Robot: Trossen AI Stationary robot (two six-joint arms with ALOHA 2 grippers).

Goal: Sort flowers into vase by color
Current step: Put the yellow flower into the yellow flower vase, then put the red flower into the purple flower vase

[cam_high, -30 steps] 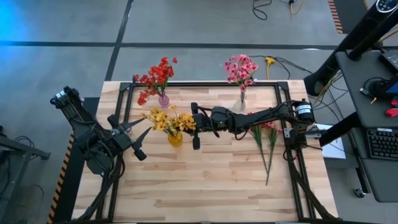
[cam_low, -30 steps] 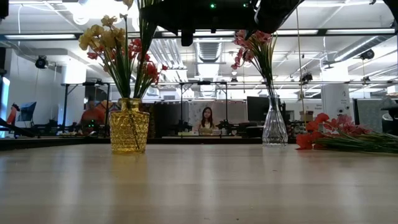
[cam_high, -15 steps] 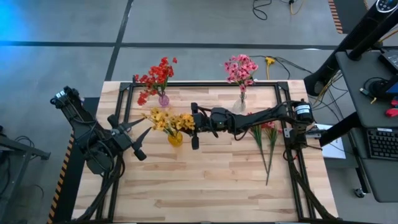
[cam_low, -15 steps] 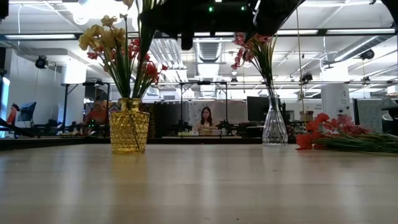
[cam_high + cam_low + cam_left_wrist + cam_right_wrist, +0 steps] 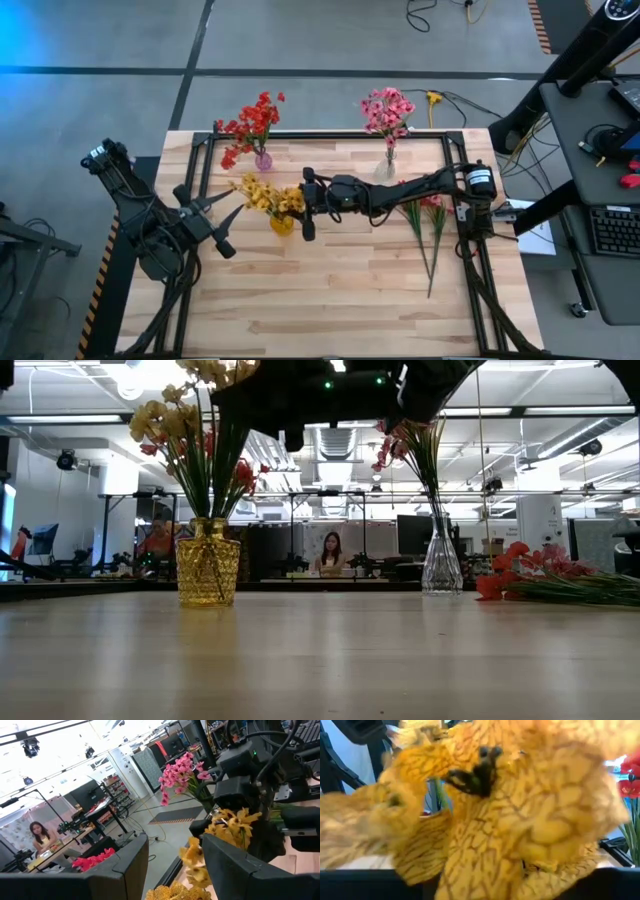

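Right gripper (image 5: 304, 202) reaches across the table's middle to the yellow vase (image 5: 282, 223), level with the yellow flowers (image 5: 264, 193); whether its fingers are parted or pressed on a stem, cannot tell.

Right wrist view is filled by yellow petals pressed close to the lens. Low view: yellow vase (image 5: 208, 563) stands on the wooden table (image 5: 320, 660), stems upright in it, dark arm links overhead. Red flowers (image 5: 253, 122) stand in a small pinkish vase (image 5: 263, 160) at the far edge; pink flowers (image 5: 387, 111) stand in a clear vase (image 5: 385, 167) further right. Loose red sprigs (image 5: 432, 225) lie flat near the right arm's base, stems pointing to the near edge. Left gripper (image 5: 222, 212) waits at the table's left edge, fingers spread apart, holding nothing. A person (image 5: 331, 554) sits in the room beyond.
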